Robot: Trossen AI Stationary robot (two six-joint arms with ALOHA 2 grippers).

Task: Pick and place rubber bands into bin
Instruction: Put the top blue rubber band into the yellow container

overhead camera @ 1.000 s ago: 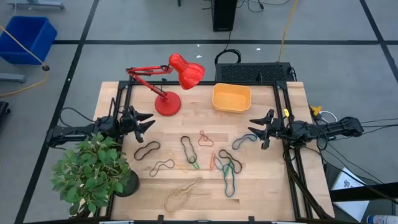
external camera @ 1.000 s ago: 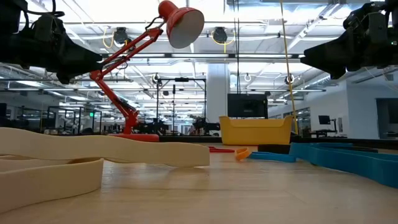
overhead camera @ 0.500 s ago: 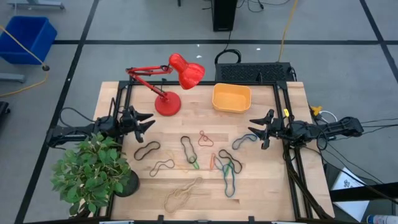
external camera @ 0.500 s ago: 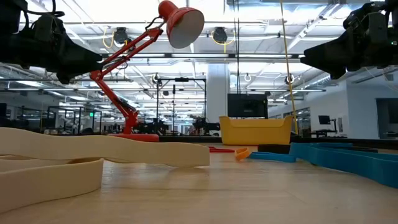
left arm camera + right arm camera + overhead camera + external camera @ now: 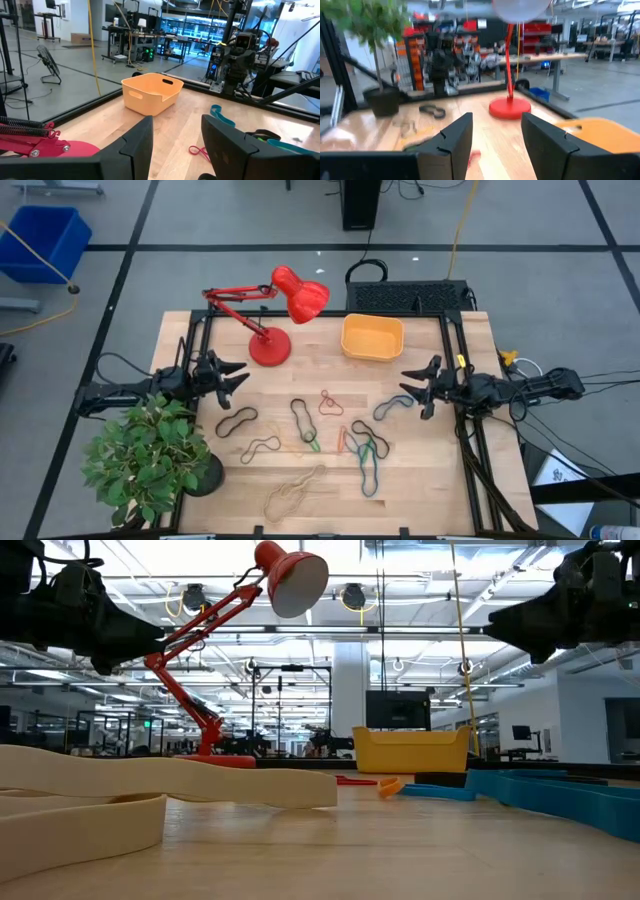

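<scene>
We're hovering both arms above the table: left gripper near the lamp base, right gripper beside the blue band, both with fingers apart, holding nothing. Rubber bands are lying mid-table; the bin is sitting at the far edge.

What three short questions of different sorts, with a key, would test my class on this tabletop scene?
1. True or false: the bin already holds a rubber band.
2. Which gripper is nearer the potted plant? A) left gripper B) right gripper
3. Fill in: the red desk lamp stands on the table beside the ____.

Key:
1. False. In the high view the bin looks empty, and the rubber bands lie on the table.
2. A. Both grippers are open and hold nothing.
3. bin
</scene>
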